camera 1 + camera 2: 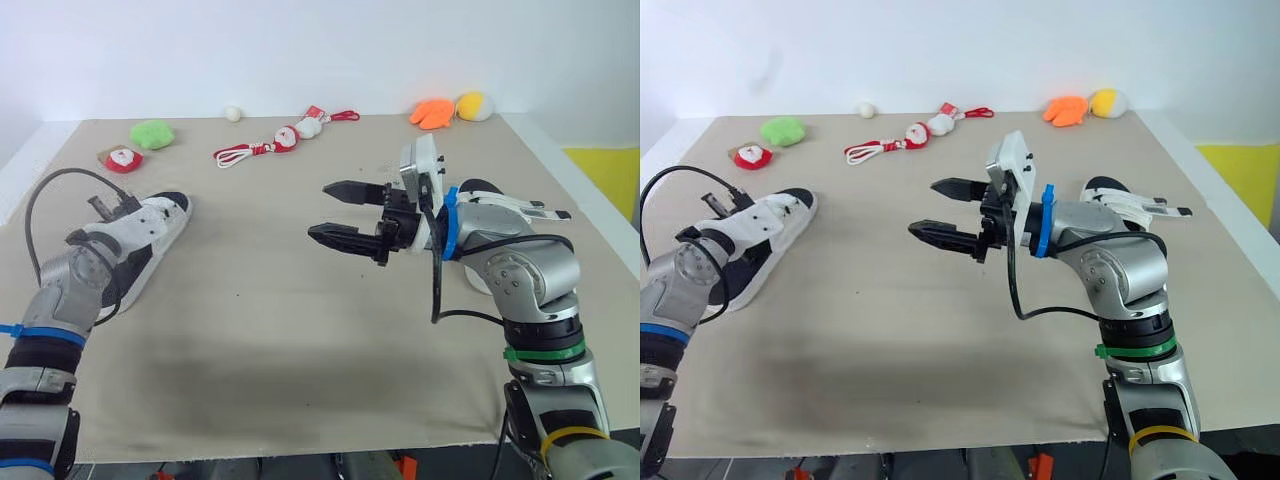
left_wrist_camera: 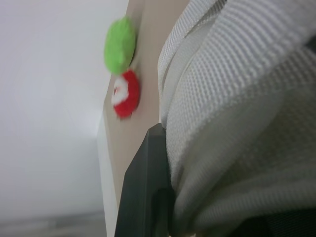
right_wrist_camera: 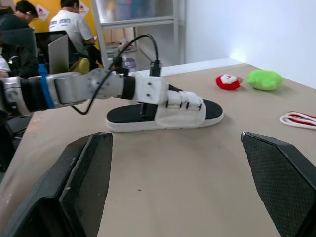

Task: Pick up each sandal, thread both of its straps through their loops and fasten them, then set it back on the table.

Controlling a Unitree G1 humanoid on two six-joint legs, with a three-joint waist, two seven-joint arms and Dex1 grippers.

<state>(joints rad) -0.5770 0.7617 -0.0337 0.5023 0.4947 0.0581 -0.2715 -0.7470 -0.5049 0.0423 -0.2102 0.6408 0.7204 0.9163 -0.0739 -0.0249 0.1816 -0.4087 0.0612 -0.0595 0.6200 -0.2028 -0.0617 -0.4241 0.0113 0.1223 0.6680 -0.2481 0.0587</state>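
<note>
Above the beige table point(image 1: 300, 340) the right gripper point(image 1: 318, 210) hung spread wide, a second sandal point(image 1: 1118, 192) lying behind its arm. The right wrist view added the left gripper point(image 3: 147, 108) at the straps point(image 3: 180, 101) of the black-soled sandal point(image 3: 123, 116) on the table's left; its grip we could not tell. Up close, their weave was coarse and white.

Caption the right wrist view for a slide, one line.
Open right pincer frames the white sandal on the table, left arm at its straps.
</note>
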